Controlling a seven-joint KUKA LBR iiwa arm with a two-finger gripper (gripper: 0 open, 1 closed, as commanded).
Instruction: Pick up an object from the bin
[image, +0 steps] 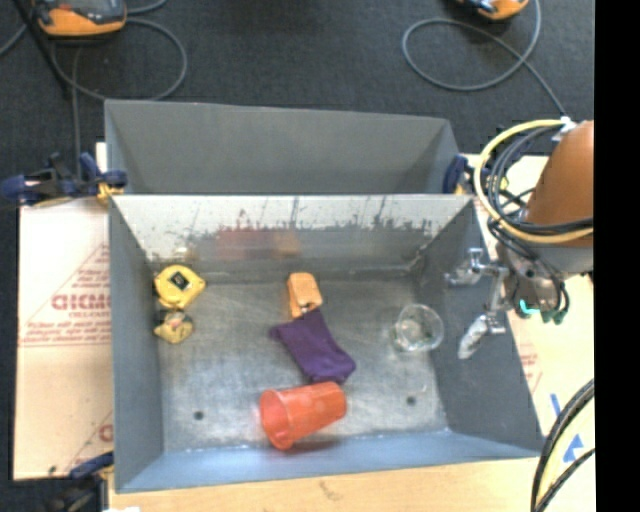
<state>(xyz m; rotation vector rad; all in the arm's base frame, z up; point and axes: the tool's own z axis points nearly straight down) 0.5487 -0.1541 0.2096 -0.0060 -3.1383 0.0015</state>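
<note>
My gripper (473, 303) hangs over the bin's right wall, its two metal fingers spread wide apart and open with nothing between them. Just left of it, on the bin floor, stands a small clear glass cup (417, 329). Further left lies a crumpled purple cloth (315, 346), with a small orange block (303, 293) touching its far end. A red-orange plastic cup (303, 414) lies on its side near the front wall, just below the cloth.
A yellow tape measure (178, 285) and a small yellowish object (173, 326) sit by the left wall. The arm with its orange cover and cables stands outside the bin's right rim.
</note>
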